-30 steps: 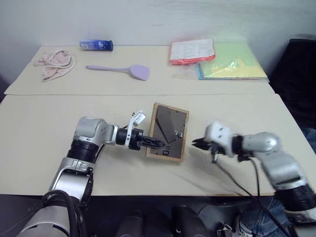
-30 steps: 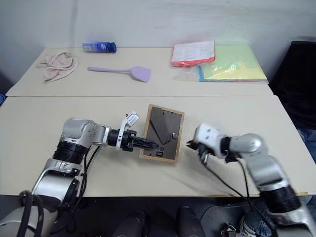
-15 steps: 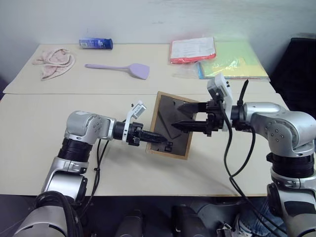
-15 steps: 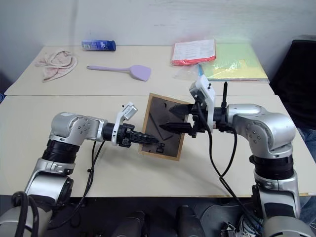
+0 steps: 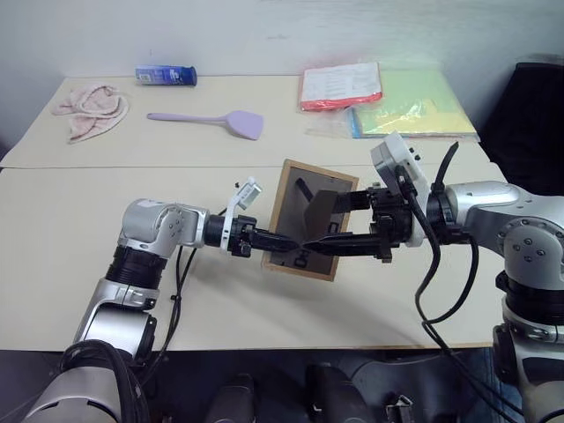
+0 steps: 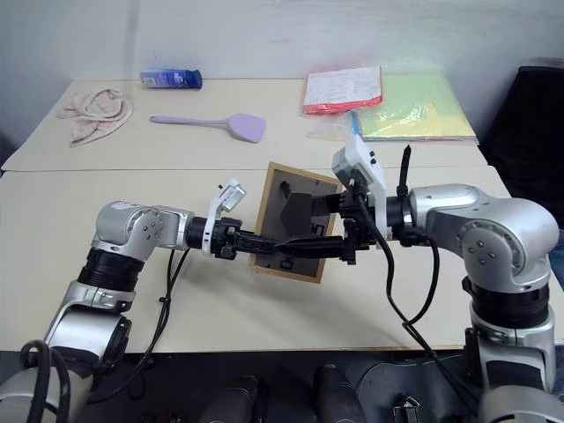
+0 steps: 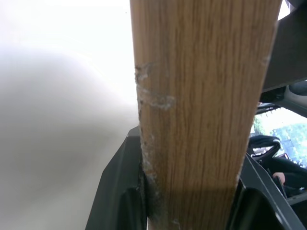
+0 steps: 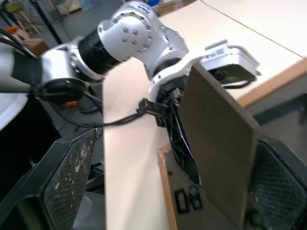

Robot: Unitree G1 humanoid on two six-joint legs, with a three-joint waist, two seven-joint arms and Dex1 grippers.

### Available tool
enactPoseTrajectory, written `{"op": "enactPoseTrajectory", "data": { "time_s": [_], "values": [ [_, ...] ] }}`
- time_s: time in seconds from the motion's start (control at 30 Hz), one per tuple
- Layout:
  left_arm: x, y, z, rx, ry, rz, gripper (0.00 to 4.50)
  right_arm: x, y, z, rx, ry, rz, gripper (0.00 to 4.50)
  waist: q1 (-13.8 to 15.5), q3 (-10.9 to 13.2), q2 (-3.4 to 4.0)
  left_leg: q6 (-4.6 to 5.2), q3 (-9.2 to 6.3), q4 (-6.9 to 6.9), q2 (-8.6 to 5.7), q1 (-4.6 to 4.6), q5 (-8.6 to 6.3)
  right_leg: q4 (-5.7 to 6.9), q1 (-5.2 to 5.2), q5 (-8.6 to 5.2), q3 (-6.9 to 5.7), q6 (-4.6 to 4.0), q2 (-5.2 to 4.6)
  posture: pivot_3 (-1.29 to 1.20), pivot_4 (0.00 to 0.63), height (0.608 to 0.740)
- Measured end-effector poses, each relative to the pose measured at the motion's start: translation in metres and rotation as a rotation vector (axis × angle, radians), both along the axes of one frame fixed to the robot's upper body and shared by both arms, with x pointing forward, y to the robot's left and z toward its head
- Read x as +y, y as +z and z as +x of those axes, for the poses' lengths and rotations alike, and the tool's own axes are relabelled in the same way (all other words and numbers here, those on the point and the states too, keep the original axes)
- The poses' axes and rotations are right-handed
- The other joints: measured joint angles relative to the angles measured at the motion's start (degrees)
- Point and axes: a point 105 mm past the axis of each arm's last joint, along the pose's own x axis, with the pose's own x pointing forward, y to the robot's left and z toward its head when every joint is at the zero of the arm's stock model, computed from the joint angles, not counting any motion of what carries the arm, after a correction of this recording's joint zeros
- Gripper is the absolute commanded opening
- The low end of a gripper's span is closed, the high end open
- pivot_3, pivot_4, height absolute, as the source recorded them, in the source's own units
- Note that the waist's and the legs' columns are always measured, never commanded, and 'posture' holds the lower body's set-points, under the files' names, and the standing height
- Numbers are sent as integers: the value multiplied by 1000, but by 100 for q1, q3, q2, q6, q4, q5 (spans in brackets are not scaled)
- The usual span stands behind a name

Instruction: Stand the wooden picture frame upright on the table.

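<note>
Halfway there: my left end effector (image 5: 280, 241) is clamped on the wooden picture frame (image 5: 310, 231), tilted up off the desk (image 5: 70, 229). My right end effector (image 5: 339, 222), fingers apart, straddles the fold-out stand (image 5: 319, 210). Setting it down remains.

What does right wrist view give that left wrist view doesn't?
Right wrist only: the fold-out stand swung out from the frame's dark back, between the open right tool fingers, plus the left arm.

Left wrist only: the light wood border close up, clamped between the left tool fingers.

Both: the wooden picture frame and the table.
</note>
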Motion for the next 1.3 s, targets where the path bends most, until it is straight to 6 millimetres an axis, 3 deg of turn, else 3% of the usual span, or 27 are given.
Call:
{"op": "enactPoseTrajectory", "data": {
  "time_s": [0.2, 0.3, 0.4, 0.53, 0.63, 0.7, 0.8, 1.0, 1.07, 1.23, 1.3],
  "values": [
    [7, 3, 1, -12, 8, 9, 1282, -37, -18, 11, -183, -146, -220, 4500, 16, 1, -2, 5, 2, 0, -2, -4, -2, -1, 2, 0, 1, 0, -1, 0, 150, 740],
    [16, 5, 1, -7, 18, 22, 1282, -68, -23, 21, -418, -218, -386, 4500, 25, 3, -5, 5, 7, 0, -4, -3, -2, -12, 2, 0, 2, 1, 3, 0, 150, 740],
    [18, 7, -1, 0, 7, 20, 1282, -74, -18, 26, -685, -190, -443, 4500, -6, 3, -5, 4, 17, 0, -2, 8, -1, -2, 4, 0, 13, 1, 9, 0, 150, 740],
    [19, 9, -7, 16, -23, 24, 1282, -76, -5, 39, -1436, -90, -610, 4500, -29, 3, -6, 0, 29, 0, -2, 17, 1, 2, 2, 0, 19, 1, 13, 0, 150, 740],
    [19, 11, -9, 30, -34, 19, 1282, -53, -22, 36, -1778, 104, -567, 4500, -67, 4, -6, -8, 26, -1, 0, 17, 5, 13, -3, 0, 20, 0, 19, 0, 150, 740],
    [17, 14, -11, 38, -48, 12, 1282, -42, -34, 41, -1871, 138, -509, 4500, -115, 4, -6, -12, 28, -1, -1, 16, 8, 23, -7, 0, 19, 0, 21, 0, 150, 740],
    [15, 18, -11, 35, -55, 13, 1282, -28, -43, 48, -1956, 159, -435, 4026, -143, 4, -5, -18, 24, -1, -1, 15, 12, 31, -9, -1, 18, -2, 22, 0, 150, 740],
    [12, 22, -12, 48, -73, -4, 1282, -14, -42, 62, -2052, 114, -347, 2086, -175, 4, -5, -24, 21, -5, 0, 16, 16, 33, -9, -3, 15, -6, 25, 0, 150, 740],
    [16, 25, -13, 59, -78, -23, 1282, -11, -38, 60, -2073, 100, -302, 1787, -184, 4, -5, -24, 21, -6, 0, 16, 16, 33, -9, -3, 14, -6, 25, 0, 150, 740],
    [17, 26, -13, 19, -75, -16, 2927, -9, -45, 61, -2049, 126, -300, 1256, -187, 4, -5, -23, 18, -4, -2, 17, 16, 32, -3, -3, 15, -6, 23, 0, 150, 740],
    [20, 23, -8, -15, -44, 8, 3498, -9, -49, 63, -2024, 134, -309, 1255, -195, 4, -5, -23, 18, -4, 0, 17, 16, 33, -3, -3, 15, -6, 25, 0, 150, 740]
  ]
}}
